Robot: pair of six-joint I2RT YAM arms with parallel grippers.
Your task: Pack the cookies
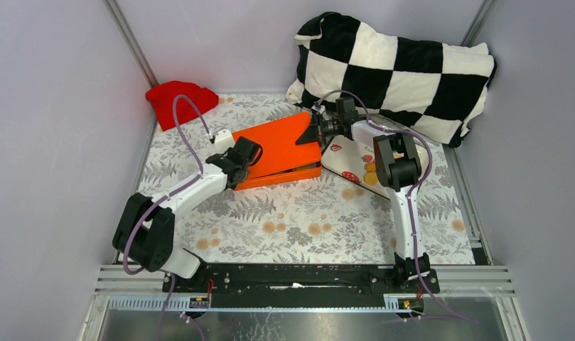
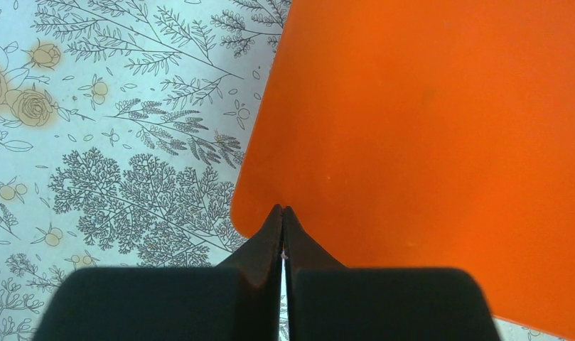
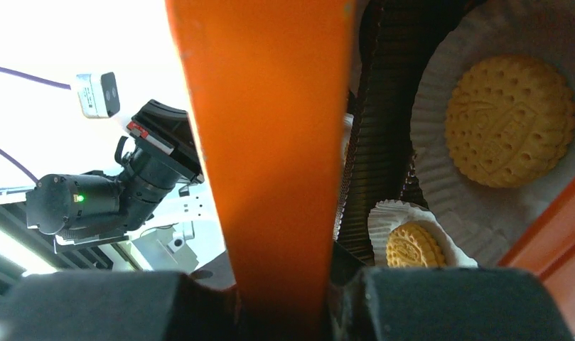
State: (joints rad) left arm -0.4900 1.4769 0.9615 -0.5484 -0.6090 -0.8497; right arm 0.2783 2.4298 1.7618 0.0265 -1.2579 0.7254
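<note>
An orange box [image 1: 278, 175] lies mid-table with its flat orange lid [image 1: 284, 145] tilted up at the far right. My right gripper [image 1: 320, 131] is shut on that raised lid edge [image 3: 270, 142]; the lid fills the gap between its fingers [image 3: 281, 298]. Under the lid, two golden cookies [image 3: 510, 121] [image 3: 414, 246] sit in white paper cups beside dark fluted cups [image 3: 377, 142]. More golden cookies [image 1: 370, 174] lie on a white tray [image 1: 345, 153] to the right of the box. My left gripper [image 1: 251, 151] is shut and holds nothing, its tips [image 2: 283, 210] at the lid's near left corner [image 2: 426, 128].
A black-and-white checkered pillow [image 1: 394, 67] fills the back right, just behind the right gripper. A red cloth [image 1: 179, 99] lies at the back left corner. A floral cloth [image 1: 305, 220] covers the table. Grey walls close in on three sides.
</note>
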